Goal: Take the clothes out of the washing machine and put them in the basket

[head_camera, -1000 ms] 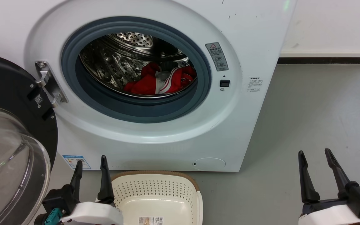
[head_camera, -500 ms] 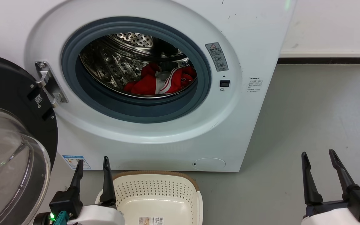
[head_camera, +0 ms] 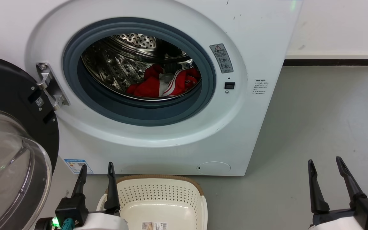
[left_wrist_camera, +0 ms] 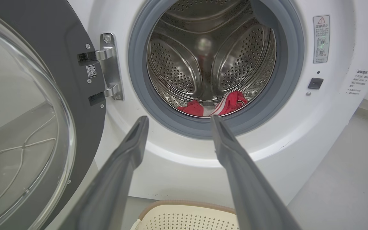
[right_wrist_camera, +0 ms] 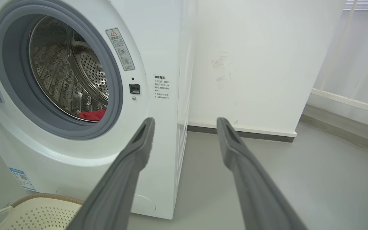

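Head view: left tool [head_camera: 96,165], right tool [head_camera: 324,159] spread wide, empty; clothes [head_camera: 164,83] sit low behind gasket lip [head_camera: 133,110]. We could snag it, or clip door [head_camera: 11,127] frame-left.

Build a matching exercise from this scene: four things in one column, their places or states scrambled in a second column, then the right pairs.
Things
1. clothes
2. basket
3. door
4. right gripper

Places or states
A. swung open, hinged at the left of the opening
B. open and holding nothing, over bare floor to the right of the washing machine
C. lying at the bottom of the drum
D. standing on the floor right in front of the washing machine

Pairs: 1-C, 2-D, 3-A, 4-B
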Motion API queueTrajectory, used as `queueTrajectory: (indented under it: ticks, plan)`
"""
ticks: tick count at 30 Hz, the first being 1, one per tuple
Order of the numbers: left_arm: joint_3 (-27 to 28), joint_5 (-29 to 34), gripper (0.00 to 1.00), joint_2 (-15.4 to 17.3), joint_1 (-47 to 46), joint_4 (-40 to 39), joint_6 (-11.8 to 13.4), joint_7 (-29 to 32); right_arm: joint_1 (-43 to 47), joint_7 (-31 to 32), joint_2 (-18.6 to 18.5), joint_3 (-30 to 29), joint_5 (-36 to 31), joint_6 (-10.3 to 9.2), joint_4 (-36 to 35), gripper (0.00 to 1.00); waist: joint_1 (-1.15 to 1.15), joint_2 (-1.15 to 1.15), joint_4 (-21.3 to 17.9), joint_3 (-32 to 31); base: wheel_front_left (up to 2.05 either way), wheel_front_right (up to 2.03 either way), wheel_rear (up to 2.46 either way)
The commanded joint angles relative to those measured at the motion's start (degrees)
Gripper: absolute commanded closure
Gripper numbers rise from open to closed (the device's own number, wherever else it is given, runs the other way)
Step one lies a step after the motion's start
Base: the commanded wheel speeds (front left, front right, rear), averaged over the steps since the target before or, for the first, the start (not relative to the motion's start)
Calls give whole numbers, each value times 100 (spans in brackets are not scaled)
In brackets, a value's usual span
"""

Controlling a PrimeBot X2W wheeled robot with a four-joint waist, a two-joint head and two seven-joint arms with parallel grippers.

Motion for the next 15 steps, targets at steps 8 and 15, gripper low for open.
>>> queueTrajectory:
  ticks: [8, 15]
  plan:
    - [-10, -11, 0, 7, 51, 54, 31, -30, 88, -20, 8, 19, 85, -3, 90, 0, 0, 0, 15, -10, 0, 0, 0]
    - [-23, -43, 0, 6, 8, 104, 69, -30, 50, -20, 8, 26, 49, -3, 63, 0, 0, 0, -12, 27, 0, 0, 0]
